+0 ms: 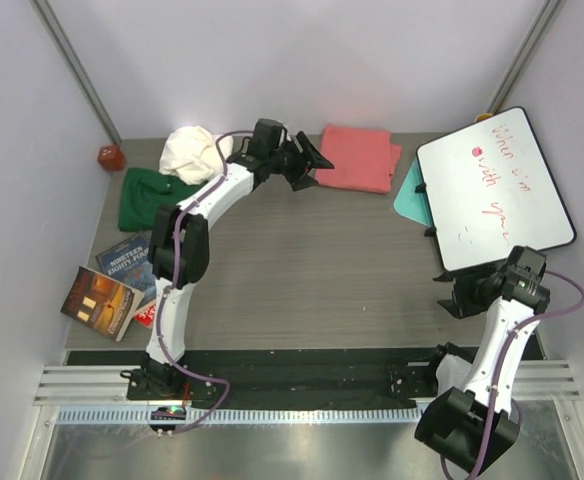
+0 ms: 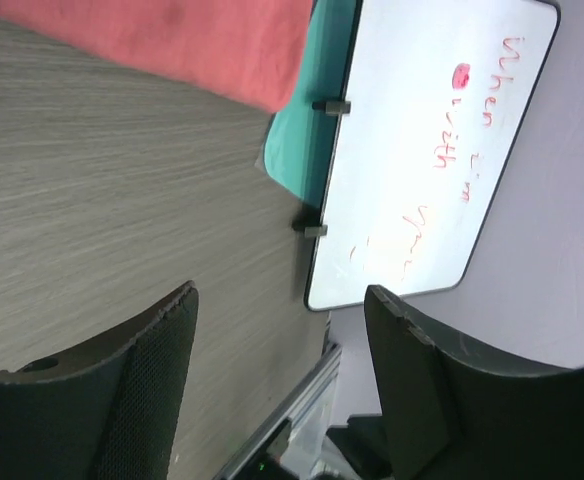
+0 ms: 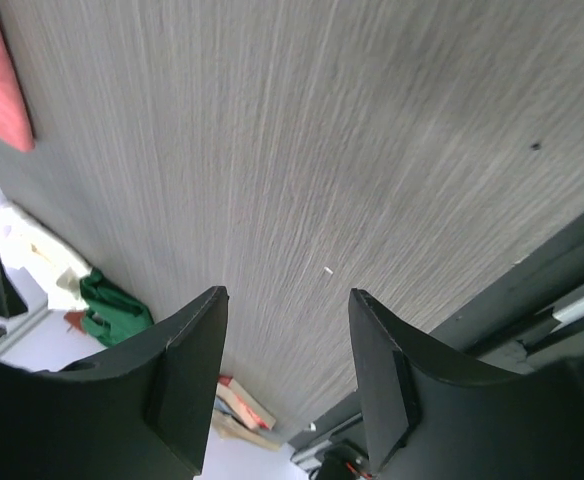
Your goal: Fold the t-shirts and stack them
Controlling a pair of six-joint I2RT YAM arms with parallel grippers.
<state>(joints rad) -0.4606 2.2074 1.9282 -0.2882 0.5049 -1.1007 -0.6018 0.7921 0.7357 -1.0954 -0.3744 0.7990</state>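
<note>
Grey table (image 1: 302, 270) holds t-shirts (image 1: 357, 157), books (image 1: 112, 285), whiteboard (image 1: 492, 190), perhaps teal sheet (image 1: 409, 200).

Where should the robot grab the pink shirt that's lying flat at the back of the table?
Probably its left edge, near the front corner, coming in low from the left. The pink shirt lies folded flat, so only its edges give something to pinch, and the left arm's fingers hang open close beside that edge.

Three t-shirts (image 1: 357, 158), three books (image 1: 102, 298), one whiteboard (image 1: 497, 190), one teal sheet (image 1: 409, 195), one small red object (image 1: 109, 157)
</note>
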